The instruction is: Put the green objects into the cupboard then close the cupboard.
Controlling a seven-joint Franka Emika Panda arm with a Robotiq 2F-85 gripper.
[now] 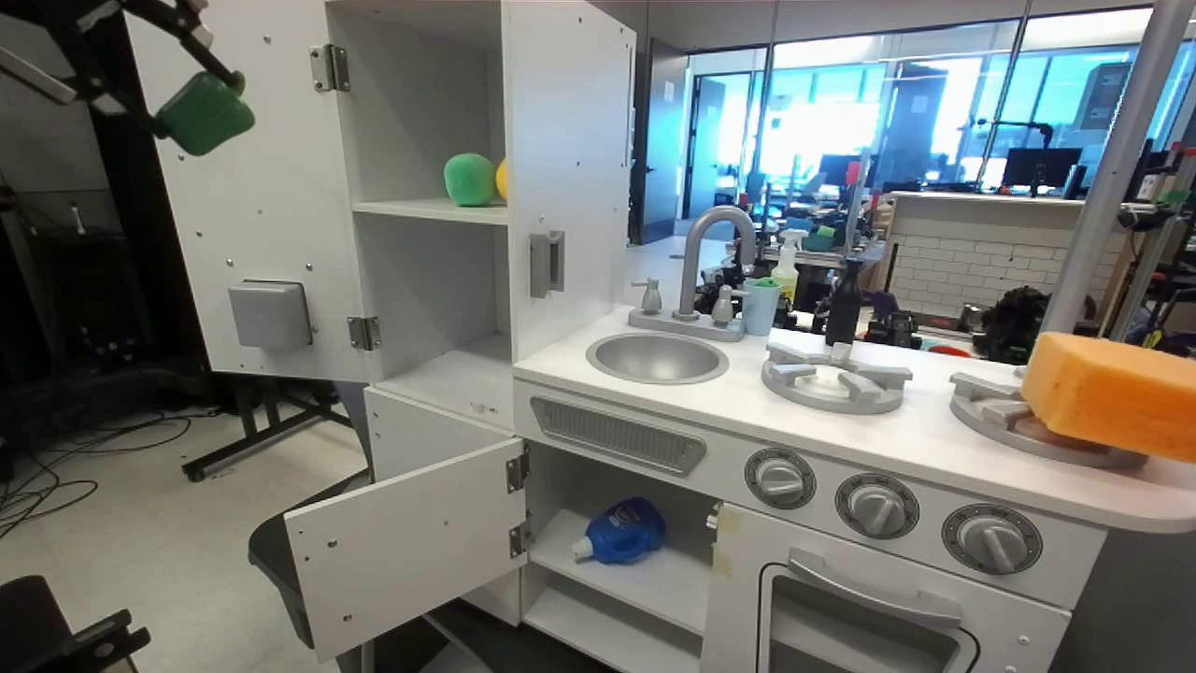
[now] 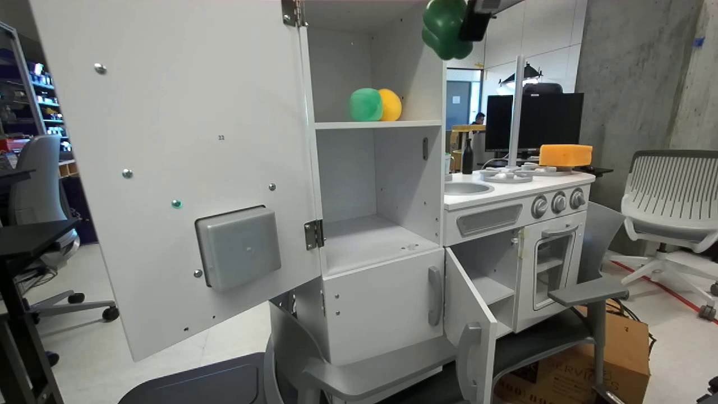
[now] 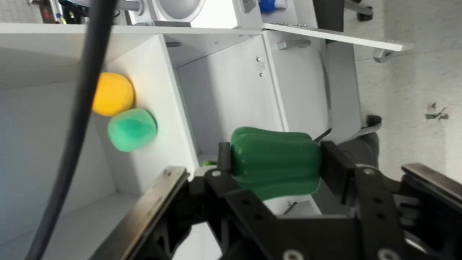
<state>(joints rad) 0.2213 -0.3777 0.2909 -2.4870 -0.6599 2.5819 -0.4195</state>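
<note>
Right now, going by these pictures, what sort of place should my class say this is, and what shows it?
Probably an office or lab with a toy kitchen in it: an exterior view shows a dark monitor beyond the toy kitchen and a wheeled chair to one side.

In an exterior view, a brown cardboard box (image 2: 625,359) bears the word SERVICES in dark capitals, the line slanting up to the right. A further row of print beneath it cannot be read. A tiny dark mark on the inner face of the cupboard door (image 2: 157,157) is too small to tell as letters or figures. In an exterior view, the dark rings (image 1: 844,508) around the three knobs (image 1: 877,512) carry fine markings, too small to read. So is a pale sheet (image 1: 669,91) on a background door (image 1: 662,150).
</note>
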